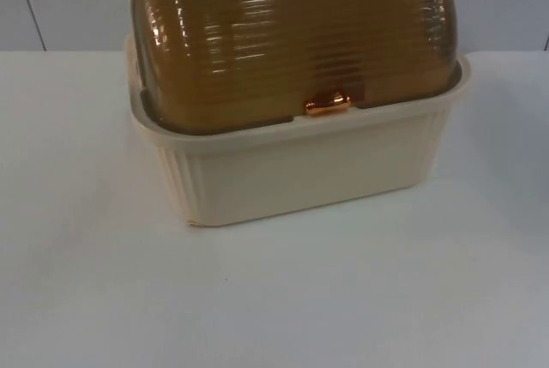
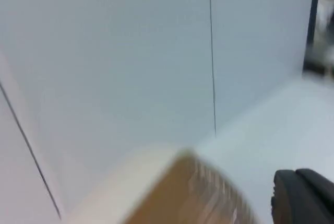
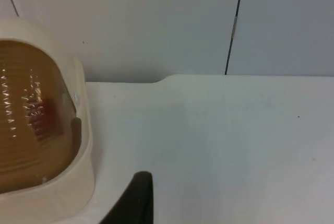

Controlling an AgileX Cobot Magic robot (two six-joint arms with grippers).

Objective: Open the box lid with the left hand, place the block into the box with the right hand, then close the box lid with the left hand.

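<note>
Lid shut over cream bread box, amber handle at 6 o'clock. Left gripper near it, right gripper beside; finger states impossible to tell. Possibly all 3 steps finished, or none.

I see cream box, vertical ribbing on front wall. Lid translucent amber-brown, horizontal ridges catching white glints. Lid handle shiny copper-orange. Table plain white. Partition wall pale grey, thin dark seams. Right gripper fingertip black; left gripper fingertip black too.
</note>
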